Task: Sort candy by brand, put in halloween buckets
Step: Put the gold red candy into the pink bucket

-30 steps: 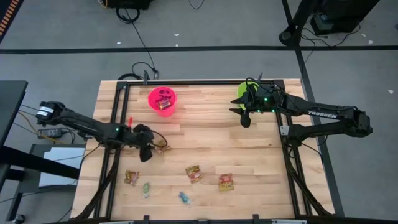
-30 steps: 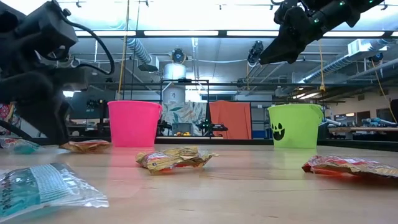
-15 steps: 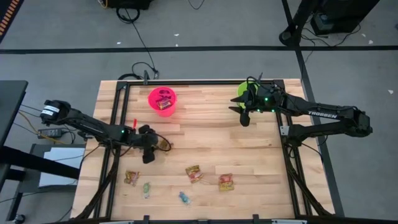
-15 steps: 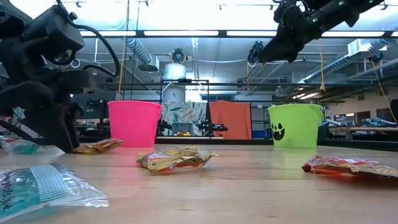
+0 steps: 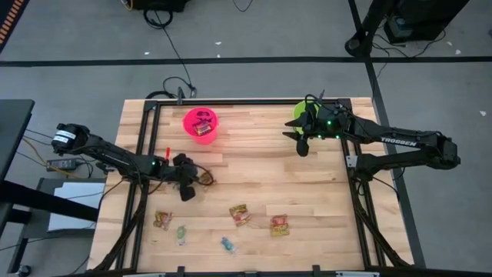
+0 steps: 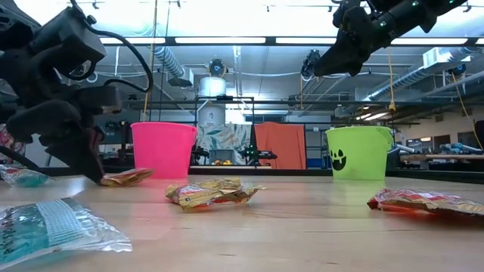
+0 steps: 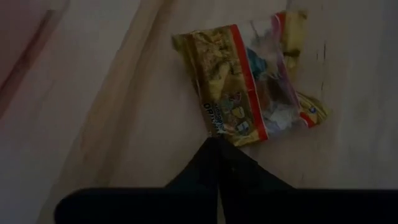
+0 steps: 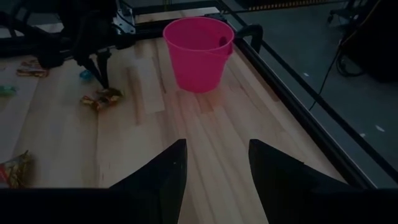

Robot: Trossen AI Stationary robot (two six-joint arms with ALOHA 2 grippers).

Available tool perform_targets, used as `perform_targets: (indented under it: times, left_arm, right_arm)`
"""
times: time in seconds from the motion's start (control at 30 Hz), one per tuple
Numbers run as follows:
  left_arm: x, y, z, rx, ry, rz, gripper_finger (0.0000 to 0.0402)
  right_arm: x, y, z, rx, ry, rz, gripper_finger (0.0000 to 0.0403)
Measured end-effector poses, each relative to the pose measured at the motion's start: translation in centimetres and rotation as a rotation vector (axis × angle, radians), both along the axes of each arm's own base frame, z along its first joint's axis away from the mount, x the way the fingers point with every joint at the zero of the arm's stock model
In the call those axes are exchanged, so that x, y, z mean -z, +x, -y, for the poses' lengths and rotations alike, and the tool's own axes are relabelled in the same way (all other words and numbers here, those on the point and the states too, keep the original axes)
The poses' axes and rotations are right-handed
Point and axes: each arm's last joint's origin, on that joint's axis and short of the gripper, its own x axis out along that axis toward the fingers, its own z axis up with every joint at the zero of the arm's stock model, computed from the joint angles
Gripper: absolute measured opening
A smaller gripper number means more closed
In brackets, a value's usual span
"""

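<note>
Since prior frame: left tool [image 7: 217, 146] shifted toward orange-yellow candy packet [image 7: 249, 81], fingers now shut | packet on bench [image 5: 254, 165], unclear if pinched | lift slowly, check grip, carry to pink bucket [image 5: 201, 123] | right tool [image 8: 214, 165] open by green bucket [image 6: 359, 151]

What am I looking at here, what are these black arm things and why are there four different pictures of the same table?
These are two robot arms at a wooden table, each ending in a two-finger claw. One picture looks down from above, one looks level across the tabletop, and two come from cameras on the wrists. The left claw is shut at the edge of an orange-yellow candy packet lying on the wood. The right claw hangs open in the air by the green bucket. A pink bucket already holds a packet. More sweets lie loose near the front edge.
</note>
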Motion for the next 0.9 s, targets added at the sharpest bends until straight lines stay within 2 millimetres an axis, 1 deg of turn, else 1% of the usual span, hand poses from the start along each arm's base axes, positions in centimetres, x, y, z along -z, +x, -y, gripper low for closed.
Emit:
perform_targets:
  times: [0.3,0.4,0.5,0.67,0.9]
  left_arm:
    - [-0.4,0.5,-0.1,-0.035,0.041,0.070,0.0002]
    - [-0.9,0.9,0.0,-0.028,0.064,0.084,0.0002]
    - [-2.0,1.6,0.0,-0.023,0.105,0.110,0.0001]
    - [-4.4,2.8,0.0,-0.020,0.213,0.121,0.0001]
    - [-6.9,3.5,-0.1,-0.039,0.333,0.077,0.0001]
  right_arm:
    - [0.0,0.2,-0.5,-0.024,0.002,-0.001,0.0184]
    - [0.0,0.2,-0.5,-0.020,0.000,-0.003,0.0184]
    - [0.0,0.2,-0.5,-0.017,0.004,-0.002,0.0184]
    - [0.1,0.2,-0.5,-0.017,0.005,-0.006,0.0184]
    - [0.2,0.1,-0.6,-0.015,0.011,-0.025,0.0184]
